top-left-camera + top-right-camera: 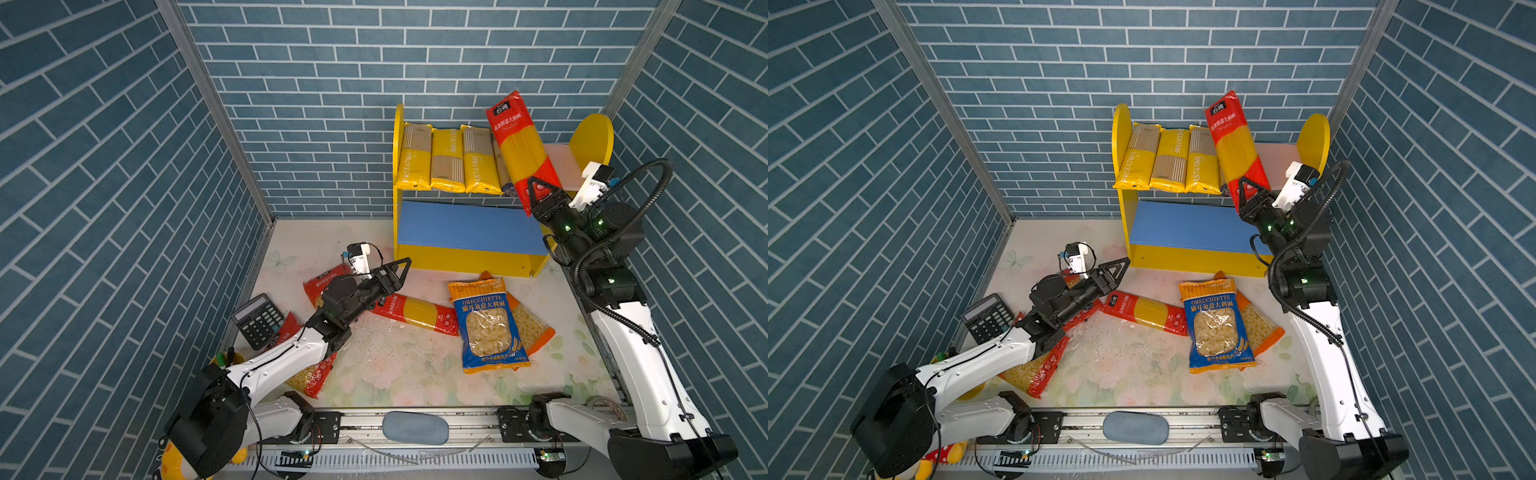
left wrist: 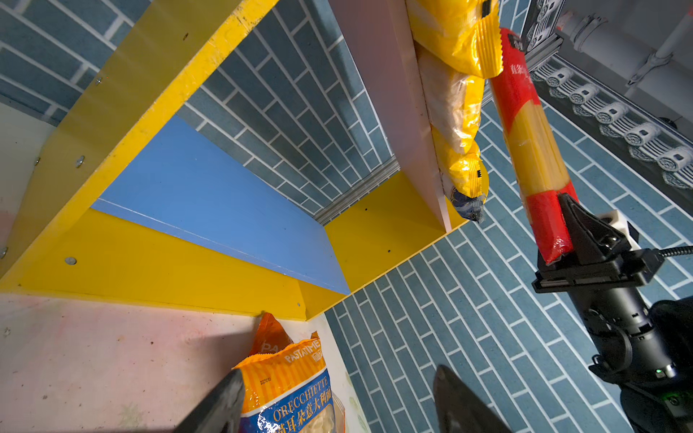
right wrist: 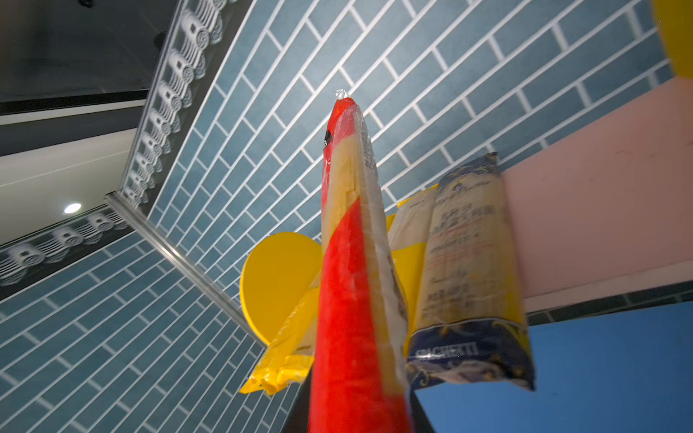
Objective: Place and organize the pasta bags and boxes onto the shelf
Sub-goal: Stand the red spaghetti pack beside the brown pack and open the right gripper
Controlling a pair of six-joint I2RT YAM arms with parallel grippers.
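Three PASTATIME packs (image 1: pixel 446 160) and one blue spaghetti bag (image 3: pixel 468 270) are lying on the pink board (image 1: pixel 561 163) of the shelf (image 1: pixel 469 258). The right gripper (image 1: pixel 542 189) is clamping one red spaghetti bag (image 1: pixel 519 145); the left gripper (image 1: pixel 403 266) is gaping empty.

PASTATIME: yellow packs (image 1: pixel 446 160) | ORECCHIETTE: blue bag (image 1: pixel 488 328) | SPAGHETTI: navy-ended bag (image 3: pixel 468 281)

Top views: I look down from high over the near edge toward the back wall (image 1: pixel 332 83); both show the shelf (image 1: pixel 465 226) upper right.
Left wrist: low, close, facing the shelf's lower tier.
Right wrist: steeply up along the red spaghetti bag (image 3: pixel 348 300), which both wrist views share.
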